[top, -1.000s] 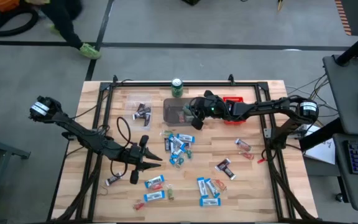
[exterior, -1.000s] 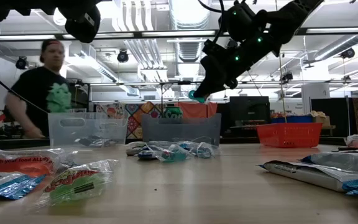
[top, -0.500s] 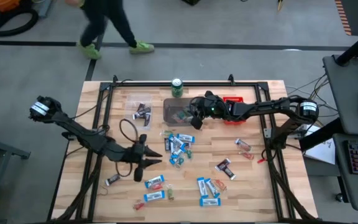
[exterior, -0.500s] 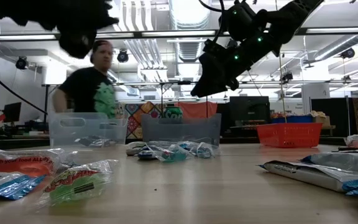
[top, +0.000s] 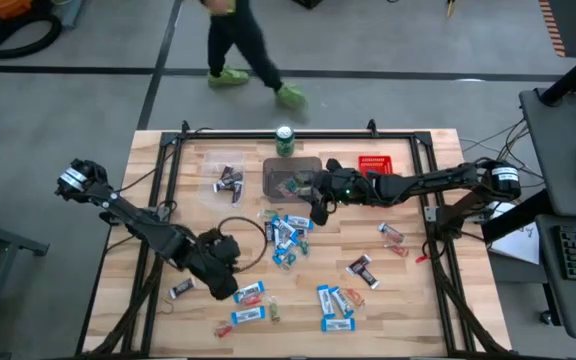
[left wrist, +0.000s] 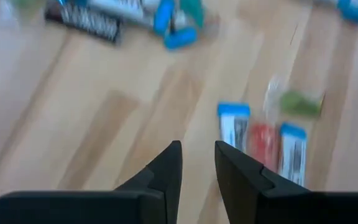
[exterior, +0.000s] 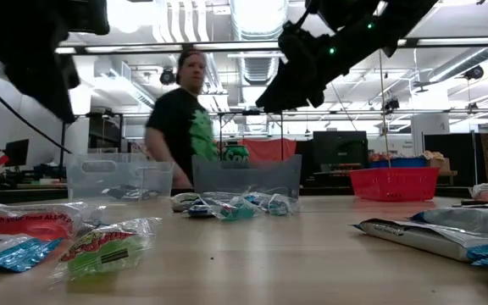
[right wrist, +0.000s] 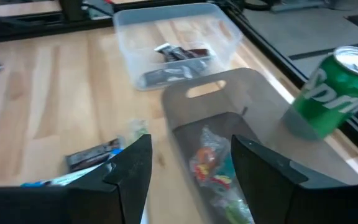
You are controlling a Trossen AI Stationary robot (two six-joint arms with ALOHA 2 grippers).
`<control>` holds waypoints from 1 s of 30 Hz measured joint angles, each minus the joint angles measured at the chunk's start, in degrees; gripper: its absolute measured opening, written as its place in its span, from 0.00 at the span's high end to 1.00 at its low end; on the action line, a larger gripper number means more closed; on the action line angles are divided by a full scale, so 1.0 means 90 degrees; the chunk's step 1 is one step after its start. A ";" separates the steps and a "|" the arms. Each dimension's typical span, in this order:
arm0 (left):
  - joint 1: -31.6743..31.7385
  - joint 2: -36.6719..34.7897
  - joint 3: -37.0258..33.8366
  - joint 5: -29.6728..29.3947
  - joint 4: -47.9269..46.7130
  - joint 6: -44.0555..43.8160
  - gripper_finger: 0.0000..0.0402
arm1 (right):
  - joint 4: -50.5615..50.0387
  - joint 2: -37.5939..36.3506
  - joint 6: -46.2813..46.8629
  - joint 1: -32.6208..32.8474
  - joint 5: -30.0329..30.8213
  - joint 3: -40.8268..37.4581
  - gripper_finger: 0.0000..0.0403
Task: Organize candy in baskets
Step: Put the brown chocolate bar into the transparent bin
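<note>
Wrapped candy lies scattered on the wooden table: a pile in the middle, blue-and-white bars near the front, and dark bars at the right. At the back stand three baskets: clear, grey and red. The grey basket holds small coloured pieces. My right gripper hangs open and empty above that basket's near end. My left gripper points down over the front-left candy, its fingers a little apart, with nothing between them.
A green drink can stands behind the grey basket. A black frame borders the tabletop. A cable loops beside my left arm. Behind the table's far edge a person walks past. Bare wood lies at the front right.
My right gripper has opened and let go of a small teal piece over the grey basket. It has then drawn back toward the near edge and risen a little. My left gripper has tipped from nearly level to pointing down over the front-left candy. The person has walked rightward.
</note>
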 joint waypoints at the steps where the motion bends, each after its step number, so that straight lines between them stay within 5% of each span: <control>1: -0.0033 0.0148 0.0162 0.0120 -0.0334 -0.0103 0.80 | -0.0026 -0.0029 0.0000 0.0057 0.0001 0.0000 0.48; 10: -0.0514 0.1284 0.0833 0.1160 -0.2674 -0.0721 0.69 | -0.0276 -0.0258 0.0005 0.0406 0.0006 0.0000 0.48; 18: -0.0906 0.1722 0.0628 0.2080 -0.2950 -0.1317 0.51 | -0.0420 -0.0269 0.0068 0.0504 0.0008 0.0000 0.48; 30: -0.1414 0.1722 0.0027 0.2394 -0.2388 -0.2239 0.49 | -0.0568 -0.0267 0.0188 0.0515 0.0008 0.0000 0.48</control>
